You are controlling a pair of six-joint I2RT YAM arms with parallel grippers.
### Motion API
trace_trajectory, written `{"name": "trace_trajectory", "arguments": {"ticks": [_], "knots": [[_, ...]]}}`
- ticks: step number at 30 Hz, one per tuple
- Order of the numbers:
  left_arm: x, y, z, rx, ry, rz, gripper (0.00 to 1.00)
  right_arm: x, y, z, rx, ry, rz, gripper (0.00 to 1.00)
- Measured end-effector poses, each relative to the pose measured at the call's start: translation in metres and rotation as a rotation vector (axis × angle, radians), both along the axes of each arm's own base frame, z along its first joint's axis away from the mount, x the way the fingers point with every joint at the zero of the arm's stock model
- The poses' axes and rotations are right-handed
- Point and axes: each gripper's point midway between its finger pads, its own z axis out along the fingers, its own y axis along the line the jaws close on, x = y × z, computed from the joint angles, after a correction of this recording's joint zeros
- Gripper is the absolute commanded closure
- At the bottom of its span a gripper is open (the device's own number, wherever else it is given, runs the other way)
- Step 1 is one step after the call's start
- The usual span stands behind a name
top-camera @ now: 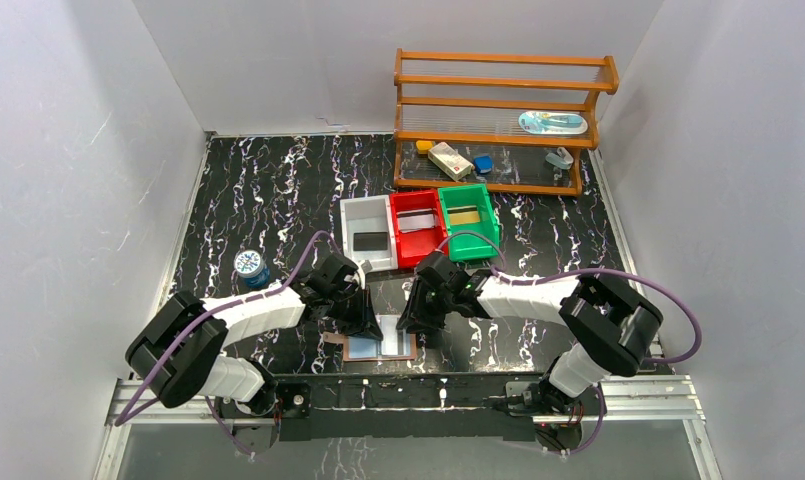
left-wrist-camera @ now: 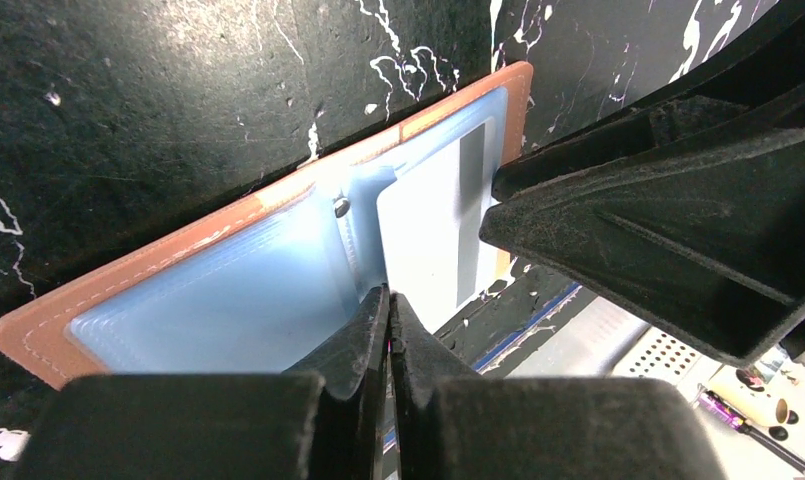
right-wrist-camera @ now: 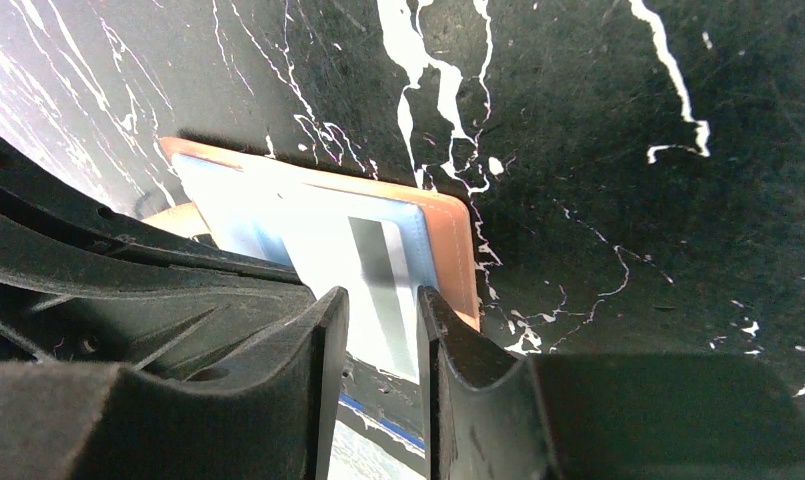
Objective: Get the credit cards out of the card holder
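Observation:
The card holder (top-camera: 363,349) lies open and flat near the table's front edge, tan leather with light blue lining (left-wrist-camera: 208,290). A pale credit card (left-wrist-camera: 428,240) with a dark stripe sticks part way out of its right pocket, past the near edge (right-wrist-camera: 323,260). My left gripper (left-wrist-camera: 390,297) is shut, its tips together at the holder's near edge by the fold and the card's corner; nothing shows between them. My right gripper (right-wrist-camera: 381,298) stands open over the card's stripe, one finger on each side. In the top view the left gripper (top-camera: 368,320) and right gripper (top-camera: 416,324) flank the holder.
A white bin (top-camera: 350,215), a red bin (top-camera: 418,205) and a green bin (top-camera: 488,225) stand just behind the grippers. A wooden rack (top-camera: 498,100) with small items is at the back right. A blue-lidded jar (top-camera: 250,265) sits at the left. The metal rail (top-camera: 408,395) runs close in front.

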Motion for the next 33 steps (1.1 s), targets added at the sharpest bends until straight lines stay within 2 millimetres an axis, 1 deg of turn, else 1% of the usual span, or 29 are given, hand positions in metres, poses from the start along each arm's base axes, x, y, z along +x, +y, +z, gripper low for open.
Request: {"name": "trace_trajectory", "arguments": {"ticks": [5, 7, 9, 12, 15, 18, 23, 33], "knots": [[-0.0001, 0.0003, 0.0011, -0.001, -0.004, -0.002, 1.00, 0.0001, 0.0002, 0.0002, -0.001, 0.001, 0.000, 0.60], [-0.0004, 0.0005, 0.0010, -0.001, -0.003, -0.001, 0.92, 0.0002, 0.0003, 0.0001, -0.002, 0.001, 0.000, 0.60], [-0.0006, 0.0007, 0.0007, -0.001, -0.003, -0.001, 0.88, 0.0001, 0.0004, 0.0000, -0.002, 0.002, 0.000, 0.60], [-0.0002, -0.0001, 0.0007, -0.006, -0.004, 0.001, 0.85, 0.0001, 0.0004, -0.0002, -0.002, 0.003, 0.001, 0.60], [-0.0007, -0.0015, -0.0005, -0.015, 0.005, 0.008, 0.84, 0.0001, 0.0007, -0.0002, -0.002, 0.003, 0.001, 0.59], [-0.0019, -0.0037, -0.0028, -0.034, 0.015, 0.017, 0.87, 0.0001, 0.0008, -0.0001, -0.002, 0.004, 0.002, 0.59], [-0.0048, -0.0070, -0.0055, -0.062, 0.041, 0.030, 1.00, 0.0003, 0.0007, -0.0002, -0.001, 0.006, 0.001, 0.59], [-0.0043, -0.0024, -0.0031, -0.040, 0.024, 0.032, 1.00, 0.0004, 0.0004, -0.0005, -0.002, 0.009, 0.000, 0.59]]}}
